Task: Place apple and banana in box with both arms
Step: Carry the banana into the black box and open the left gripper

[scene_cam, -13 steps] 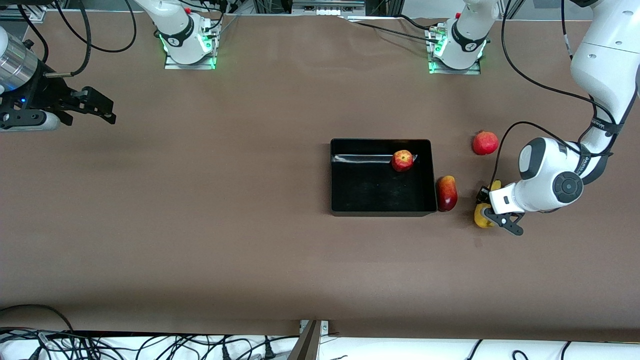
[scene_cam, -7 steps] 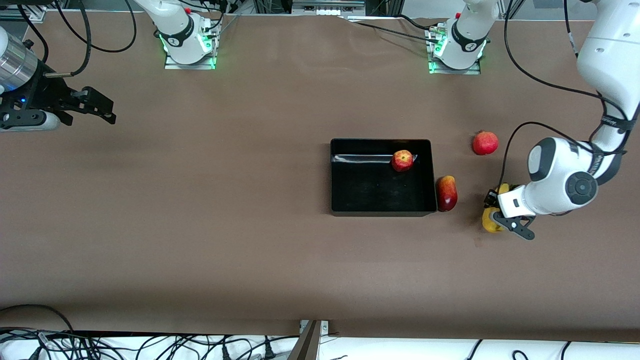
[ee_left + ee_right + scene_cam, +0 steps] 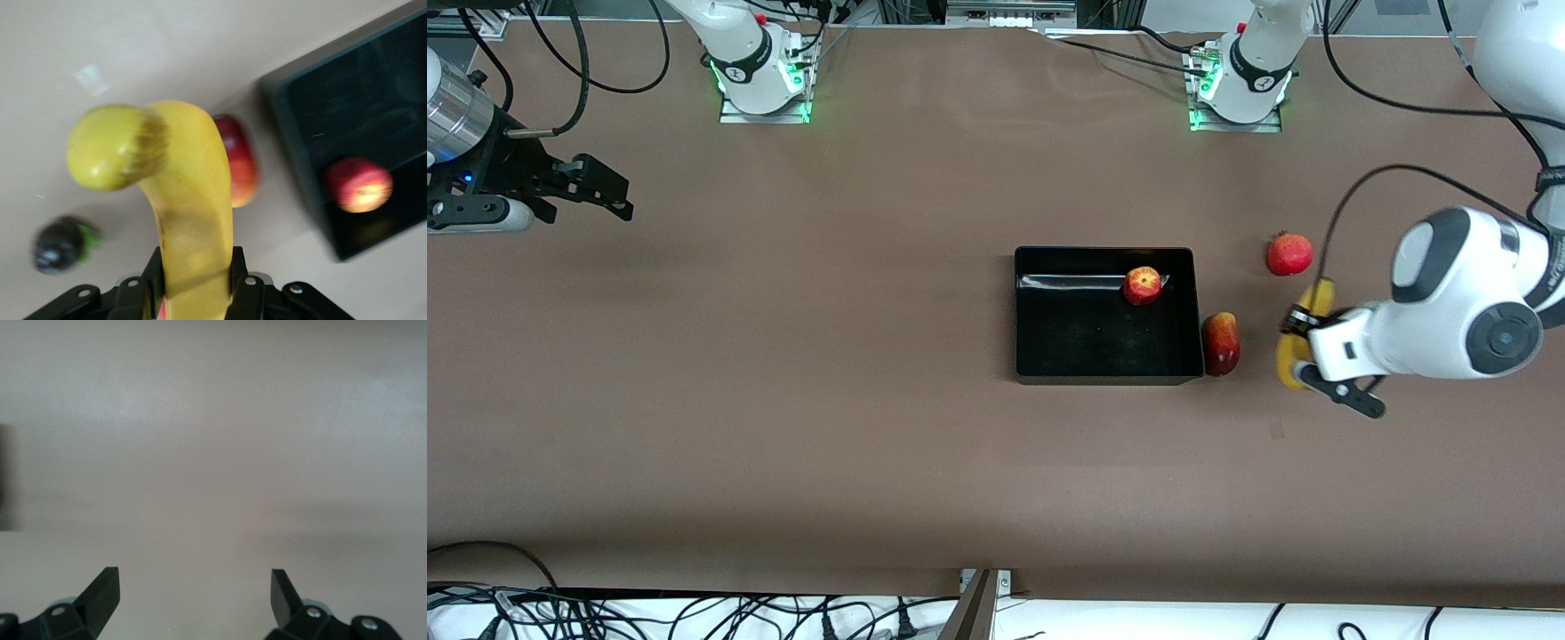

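I have the left gripper (image 3: 1303, 345) with its fingers clamped mid-length on the banana (image 3: 1295, 348), lifted over the desk (image 3: 783, 400) beside the box (image 3: 1032, 356) holding the apple (image 3: 1143, 285); it looks light, smooth, soft-skinned, so the middle suits, while the right gripper (image 3: 605, 191) waits open

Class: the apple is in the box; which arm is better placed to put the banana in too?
Left: its claw is shut on the banana near the box. The right claw waits open, by the table's end.
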Controlling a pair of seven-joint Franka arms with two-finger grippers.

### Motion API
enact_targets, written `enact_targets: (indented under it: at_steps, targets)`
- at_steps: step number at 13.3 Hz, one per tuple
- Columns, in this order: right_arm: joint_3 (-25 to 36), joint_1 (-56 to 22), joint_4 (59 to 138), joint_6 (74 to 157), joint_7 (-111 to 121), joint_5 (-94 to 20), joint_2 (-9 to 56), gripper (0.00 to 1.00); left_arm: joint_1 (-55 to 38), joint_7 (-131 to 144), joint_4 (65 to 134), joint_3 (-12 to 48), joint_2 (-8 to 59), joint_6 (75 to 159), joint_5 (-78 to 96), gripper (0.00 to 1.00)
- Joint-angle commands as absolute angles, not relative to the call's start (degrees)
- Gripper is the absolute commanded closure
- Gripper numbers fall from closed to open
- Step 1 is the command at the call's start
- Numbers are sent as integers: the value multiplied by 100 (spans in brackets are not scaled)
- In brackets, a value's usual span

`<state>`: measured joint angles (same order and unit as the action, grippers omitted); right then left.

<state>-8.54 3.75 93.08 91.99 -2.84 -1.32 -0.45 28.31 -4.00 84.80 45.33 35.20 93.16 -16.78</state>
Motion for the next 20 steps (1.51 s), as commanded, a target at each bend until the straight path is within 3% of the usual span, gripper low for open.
enact_targets:
  at_steps: [1, 5, 10, 12, 17, 20]
  targets:
    - [-940, 475, 9229, 9193, -290, -141, -26, 0, 2437, 1041, 8420, 5044, 3577, 9070, -1591, 100]
    - [-940, 475, 9229, 9193, -290, -141, -26, 0, 1303, 2581, 8760, 5019, 3893, 9849, -1046, 100]
    - [-940, 475, 9229, 9193, -281, -141, -26, 0, 1230, 2689, 10150, 4931, 4341, 12388, -1028, 100]
    - [-940, 475, 9229, 9193, -281, -141, -26, 0, 1257, 2794, 10091, 4939, 4509, 12621, -880, 0]
    - [-940, 475, 9229, 9193, -281, -141, -26, 0, 1670, 2742, 9748, 5159, 4316, 12455, -220, 0]
    - [-940, 475, 9229, 9193, -290, -141, -26, 0, 1740, 2742, 9021, 5089, 3965, 11335, -508, 0]
